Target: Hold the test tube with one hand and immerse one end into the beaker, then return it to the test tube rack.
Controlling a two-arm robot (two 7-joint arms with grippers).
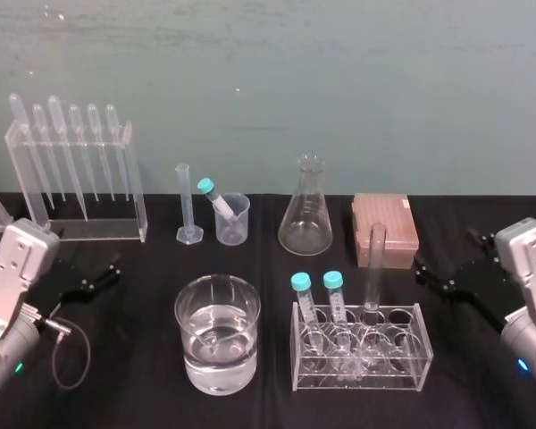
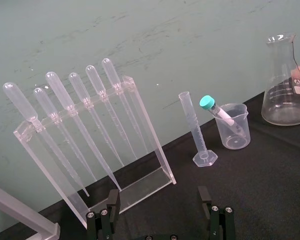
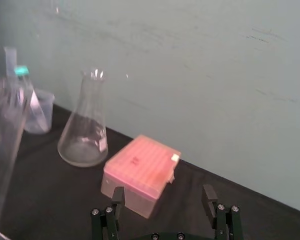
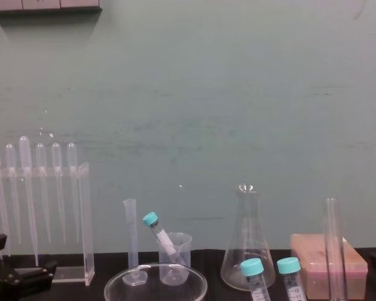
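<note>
Right claw (image 1: 427,273) open, beside test tube (image 1: 375,264) upright in rack (image 1: 414,356), apart.

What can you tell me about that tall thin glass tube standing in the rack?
The test tube is a long, slender tube of clear glass, open at the top, uncapped. It stands nearly upright in the clear rack, beside two teal-capped tubes, rising well above them. No liquid shows inside. Only the rack touches it; the left gripper and right gripper sit open, apart from it.
</note>
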